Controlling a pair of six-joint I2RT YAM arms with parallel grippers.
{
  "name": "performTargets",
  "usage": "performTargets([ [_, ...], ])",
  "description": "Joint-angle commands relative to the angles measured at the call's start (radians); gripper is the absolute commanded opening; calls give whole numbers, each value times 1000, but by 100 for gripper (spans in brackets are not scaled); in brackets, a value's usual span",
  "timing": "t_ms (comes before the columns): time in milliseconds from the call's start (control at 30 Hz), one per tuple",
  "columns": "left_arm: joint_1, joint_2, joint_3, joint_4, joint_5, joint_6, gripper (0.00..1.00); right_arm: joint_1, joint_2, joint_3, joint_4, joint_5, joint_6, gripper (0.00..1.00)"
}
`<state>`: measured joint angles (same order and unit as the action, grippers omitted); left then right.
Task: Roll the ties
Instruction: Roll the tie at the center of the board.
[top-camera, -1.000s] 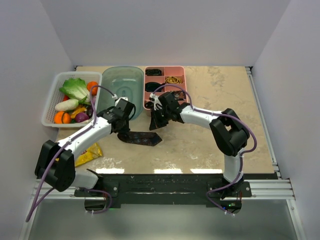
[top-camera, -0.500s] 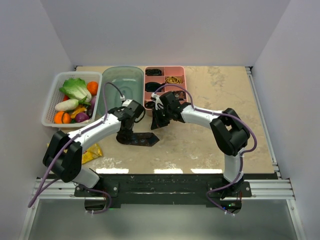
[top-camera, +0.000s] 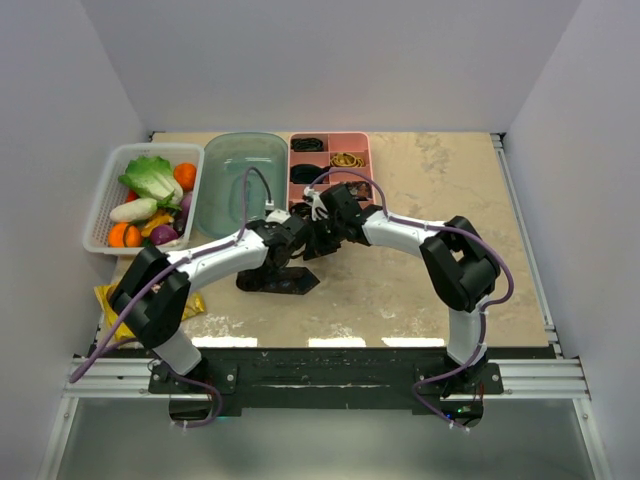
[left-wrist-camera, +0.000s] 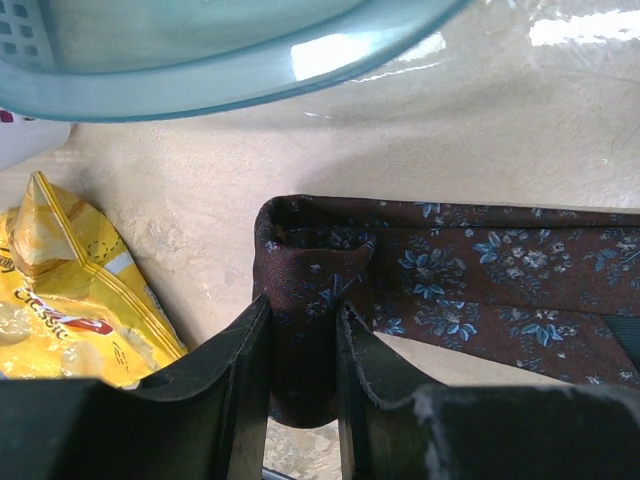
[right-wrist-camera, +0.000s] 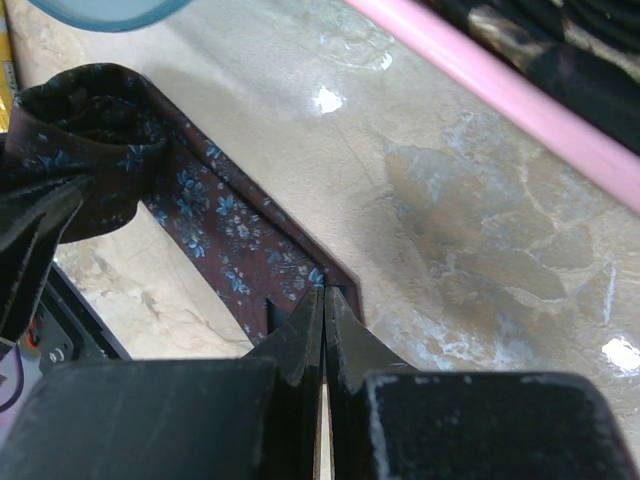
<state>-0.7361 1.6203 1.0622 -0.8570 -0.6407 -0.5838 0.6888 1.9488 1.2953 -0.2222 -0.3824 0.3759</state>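
Beside teal tub (top-camera: 243, 172) and snack bag (left-wrist-camera: 60, 300) on the marbled bench (top-camera: 440, 180), left gripper (left-wrist-camera: 303, 312) clamps the tie (left-wrist-camera: 480, 290) by its rolled end, right gripper (right-wrist-camera: 323, 296) closed.

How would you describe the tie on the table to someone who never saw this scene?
On the beige marbled table, look on the near side of the teal tub and the pink tray. There lies a dark maroon tie, one end rolled up in the left tool. Its small blue flowers set it apart from the black coils in the tray and the yellow snack bag.
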Motion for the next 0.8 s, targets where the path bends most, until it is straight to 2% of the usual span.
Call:
performTargets([
  [0, -48, 56, 47, -13, -36, -51, 0, -8, -56, -14, -3, 23, -17, 0],
  [233, -89, 145, 50, 13, -7, -83, 0, -8, -51, -21, -3, 25, -17, 0],
  [433, -97, 138, 30, 104, 93, -85, 11, -11, -54, -28, -2, 27, -19, 0],
  [567, -98, 127, 28, 144, 133, -83, 22, -11, -57, -31, 0, 27, -20, 0],
  [767, -98, 95, 28, 147, 144, -88, 51, -11, -56, -34, 1, 23, -20, 0],
])
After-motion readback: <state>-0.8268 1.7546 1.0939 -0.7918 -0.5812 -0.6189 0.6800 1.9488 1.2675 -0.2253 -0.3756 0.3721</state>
